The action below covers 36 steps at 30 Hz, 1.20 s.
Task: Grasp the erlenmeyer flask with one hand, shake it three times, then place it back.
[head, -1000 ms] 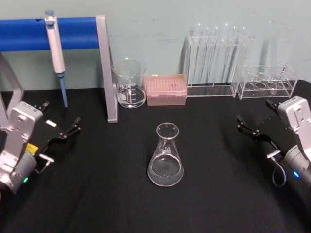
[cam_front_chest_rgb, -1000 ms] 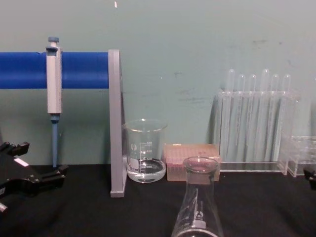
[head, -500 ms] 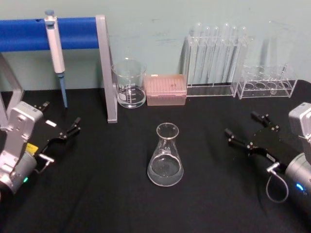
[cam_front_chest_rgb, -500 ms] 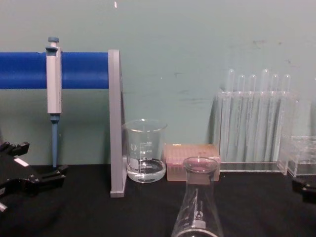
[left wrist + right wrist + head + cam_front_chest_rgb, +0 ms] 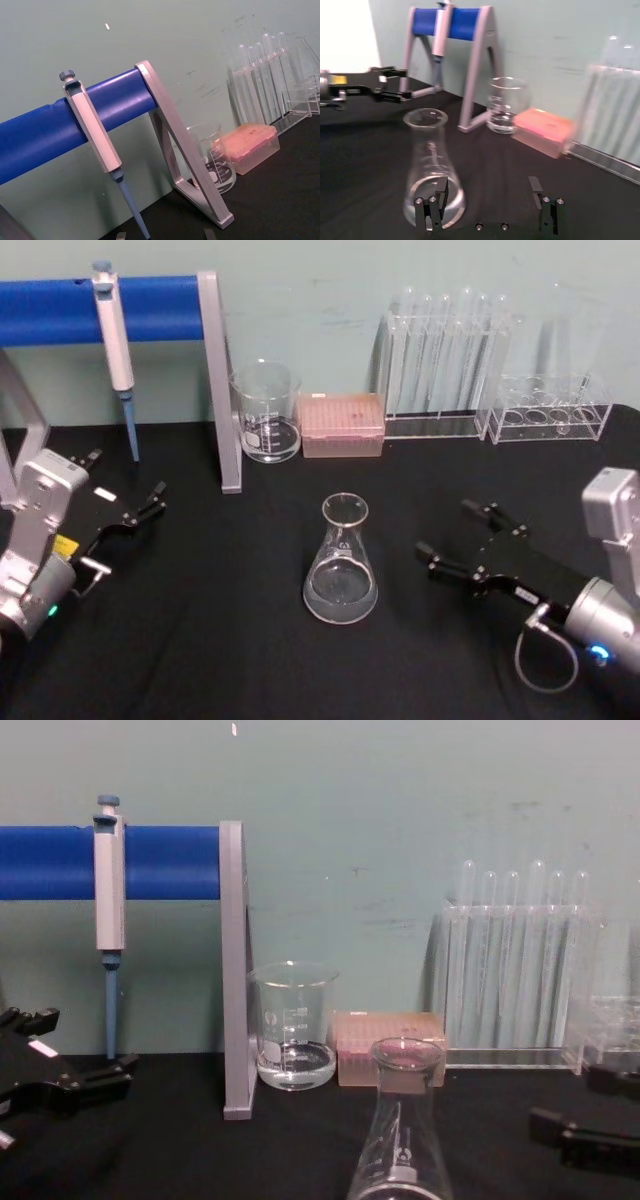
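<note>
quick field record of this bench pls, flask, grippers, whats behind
flask: upright on the black table, untouched
right gripper: open, right of the flask, pointing at it, not touching
left gripper: open, parked at the table's left side
beaker: behind the flask, next to the pink box
task stage: flask not yet grasped

The head view looks down on the black table, while the chest view looks level across it, close behind the erlenmeyer flask. Both wrist views sit low and face the blue stand and beaker
</note>
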Each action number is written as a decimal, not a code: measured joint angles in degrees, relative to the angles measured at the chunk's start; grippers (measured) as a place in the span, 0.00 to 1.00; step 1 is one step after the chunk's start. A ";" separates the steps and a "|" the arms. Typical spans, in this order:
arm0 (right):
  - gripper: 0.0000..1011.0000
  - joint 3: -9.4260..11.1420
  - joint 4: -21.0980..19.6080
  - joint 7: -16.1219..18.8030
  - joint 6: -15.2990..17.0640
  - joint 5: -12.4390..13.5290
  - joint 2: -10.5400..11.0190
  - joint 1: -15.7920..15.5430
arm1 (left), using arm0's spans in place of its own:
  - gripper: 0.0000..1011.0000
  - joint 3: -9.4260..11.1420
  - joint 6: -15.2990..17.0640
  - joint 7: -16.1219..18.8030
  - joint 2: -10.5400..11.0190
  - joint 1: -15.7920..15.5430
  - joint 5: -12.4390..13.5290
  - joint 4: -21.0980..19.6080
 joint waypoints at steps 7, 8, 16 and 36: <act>0.99 -1.34 -0.62 3.08 0.95 -0.43 -1.58 0.74 | 0.99 0.00 0.00 0.00 0.00 0.00 0.00 0.00; 0.99 -1.43 -0.64 3.30 1.02 -0.59 -1.71 0.80 | 0.99 0.00 0.00 0.00 0.00 0.00 0.00 0.00; 0.99 -2.05 -0.51 5.17 1.44 -1.87 -3.18 1.56 | 0.99 0.00 0.00 0.00 0.00 0.00 0.00 0.00; 0.99 -3.57 2.64 7.12 2.17 -6.28 -8.13 5.61 | 0.99 0.00 0.00 0.00 0.00 0.00 0.00 0.00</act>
